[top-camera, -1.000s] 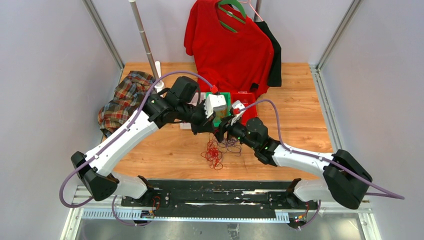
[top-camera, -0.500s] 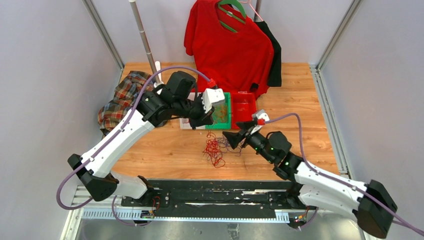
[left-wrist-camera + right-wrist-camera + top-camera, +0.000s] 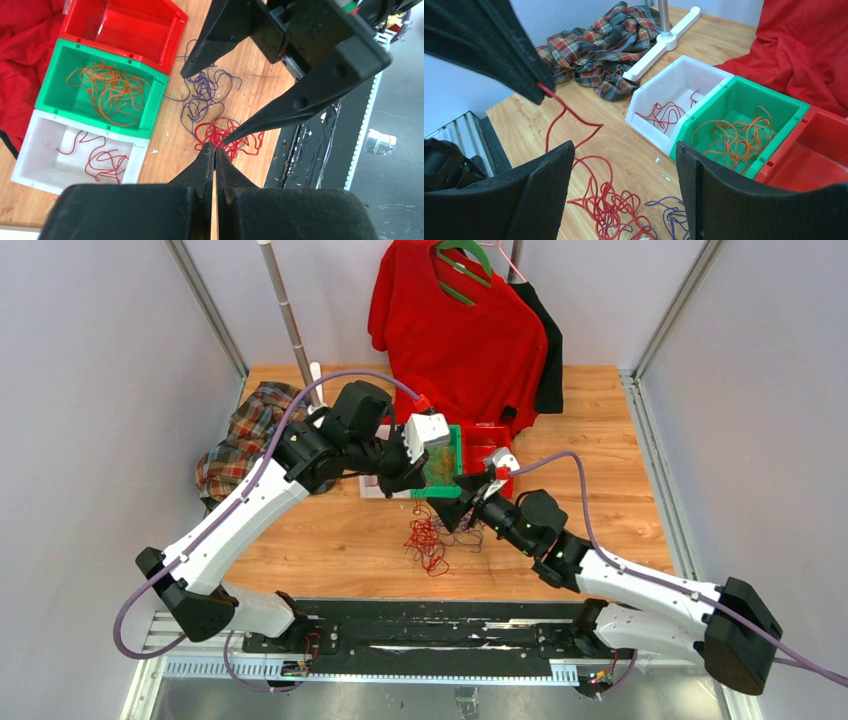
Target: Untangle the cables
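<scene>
The cables (image 3: pixel 428 538) lie as a loose red and purple tangle on the wooden table, red (image 3: pixel 227 135) beside purple (image 3: pixel 202 95). One red strand (image 3: pixel 555 107) rises from the heap to my left gripper (image 3: pixel 215 149), which is shut on it. Seen from the right wrist, that left gripper (image 3: pixel 540 92) hangs at the upper left with the strand trailing down. My right gripper (image 3: pixel 624 147) stands open high above the tangle (image 3: pixel 611 205), nothing between its fingers. In the top view the right gripper (image 3: pixel 458 512) is right of the left gripper (image 3: pixel 410 483).
Three bins stand in a row behind the tangle: white (image 3: pixel 22 172) with red cables, green (image 3: pixel 152 100) with orange cables, red (image 3: pixel 167 27). A plaid shirt (image 3: pixel 245 435) lies far left by a white pole stand (image 3: pixel 664 40). A red shirt (image 3: pixel 455 330) hangs at the back.
The right arm swung out to the right, then came back over the tangle, its jaws a little wider. The left gripper stayed shut and shifted slightly back.
</scene>
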You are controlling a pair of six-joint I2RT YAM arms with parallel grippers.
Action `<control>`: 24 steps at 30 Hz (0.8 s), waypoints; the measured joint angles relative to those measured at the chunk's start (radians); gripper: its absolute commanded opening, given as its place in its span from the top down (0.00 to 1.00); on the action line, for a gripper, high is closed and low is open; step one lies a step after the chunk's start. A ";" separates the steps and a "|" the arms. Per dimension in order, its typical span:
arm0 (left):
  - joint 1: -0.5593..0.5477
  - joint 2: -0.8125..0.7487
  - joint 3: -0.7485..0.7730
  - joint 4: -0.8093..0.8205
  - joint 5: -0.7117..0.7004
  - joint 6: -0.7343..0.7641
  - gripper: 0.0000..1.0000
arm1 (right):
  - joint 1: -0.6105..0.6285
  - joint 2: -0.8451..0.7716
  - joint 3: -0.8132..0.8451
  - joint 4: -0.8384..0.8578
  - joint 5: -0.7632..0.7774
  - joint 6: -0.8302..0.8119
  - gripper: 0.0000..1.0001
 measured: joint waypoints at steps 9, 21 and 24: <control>0.000 0.000 0.000 -0.001 0.005 -0.005 0.99 | 0.000 0.202 0.090 0.090 0.013 0.002 0.28; 0.000 0.000 0.110 -0.048 0.019 0.005 1.00 | 0.000 0.385 0.097 0.233 0.019 0.059 0.36; 0.000 0.000 0.206 -0.068 0.014 0.011 1.00 | 0.000 0.407 0.061 0.296 0.023 0.080 0.38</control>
